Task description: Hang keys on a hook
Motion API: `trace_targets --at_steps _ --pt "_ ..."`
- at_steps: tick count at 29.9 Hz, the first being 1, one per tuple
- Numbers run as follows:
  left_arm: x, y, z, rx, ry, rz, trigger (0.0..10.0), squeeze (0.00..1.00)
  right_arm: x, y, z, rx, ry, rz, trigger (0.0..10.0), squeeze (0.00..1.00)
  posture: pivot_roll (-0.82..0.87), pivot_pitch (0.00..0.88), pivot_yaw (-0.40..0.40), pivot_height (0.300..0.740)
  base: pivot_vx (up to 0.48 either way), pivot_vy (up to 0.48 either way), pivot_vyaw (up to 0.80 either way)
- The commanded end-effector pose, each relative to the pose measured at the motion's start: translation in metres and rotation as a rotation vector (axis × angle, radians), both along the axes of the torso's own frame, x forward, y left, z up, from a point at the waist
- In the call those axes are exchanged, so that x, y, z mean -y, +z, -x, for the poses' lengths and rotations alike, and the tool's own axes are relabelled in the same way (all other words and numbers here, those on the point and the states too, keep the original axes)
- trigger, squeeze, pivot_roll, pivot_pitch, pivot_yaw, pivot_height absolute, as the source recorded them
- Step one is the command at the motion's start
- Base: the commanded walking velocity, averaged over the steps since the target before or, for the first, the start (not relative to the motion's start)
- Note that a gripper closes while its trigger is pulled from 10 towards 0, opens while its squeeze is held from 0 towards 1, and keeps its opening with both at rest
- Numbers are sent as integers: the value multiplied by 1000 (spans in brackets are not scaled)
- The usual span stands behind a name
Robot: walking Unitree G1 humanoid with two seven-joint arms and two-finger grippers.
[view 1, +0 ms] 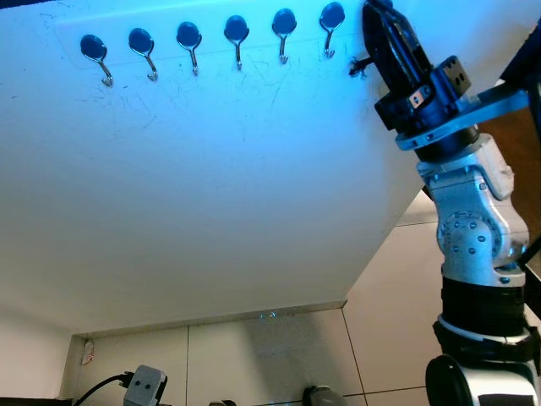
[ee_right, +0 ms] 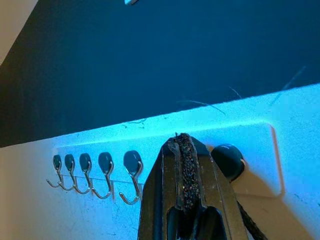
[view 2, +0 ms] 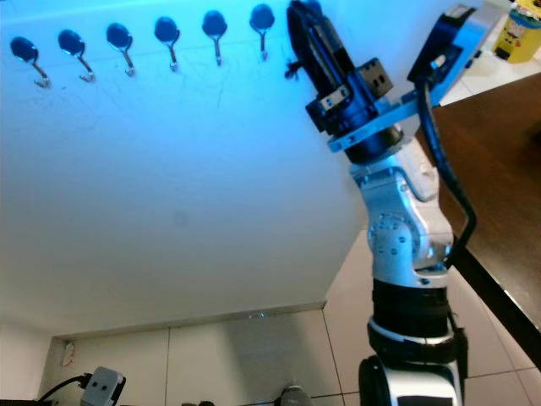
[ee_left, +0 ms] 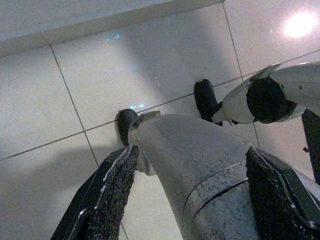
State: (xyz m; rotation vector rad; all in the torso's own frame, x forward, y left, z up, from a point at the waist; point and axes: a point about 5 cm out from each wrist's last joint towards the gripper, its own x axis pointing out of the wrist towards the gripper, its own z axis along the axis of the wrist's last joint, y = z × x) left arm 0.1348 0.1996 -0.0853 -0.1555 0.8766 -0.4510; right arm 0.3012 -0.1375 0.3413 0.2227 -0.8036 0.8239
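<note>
Right gripper (view 1: 378, 21) is pressed against the wall (view 1: 211, 194) at the rack's end hook (ee_right: 227, 160). Six hooks (view 1: 237, 38) to its left are unoccupied; open wall lies below.

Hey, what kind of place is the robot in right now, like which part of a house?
Probably a hallway or entryway at home. A rail of key hooks is mounted on a plain white wall, above a tiled floor. The right gripper is raised to the rail's end hook.

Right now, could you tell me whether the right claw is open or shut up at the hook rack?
Shut. The right claw has its two pads pressed together beside the end hook, with a dark cord trailing from them.
</note>
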Motion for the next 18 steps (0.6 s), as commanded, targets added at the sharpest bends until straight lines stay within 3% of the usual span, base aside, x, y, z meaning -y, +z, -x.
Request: trace_targets --at_steps 1,18 --pt "3 -13 38 -157 -40 13 10000 0 -2 1 3 8 8 9 10000 0 16 153 122 740 0 0 0" --pt "-2 -12 42 -146 -62 28 10000 0 -5 -7 -1 -33 -48 44 10000 0 13 169 130 740 0 0 0"
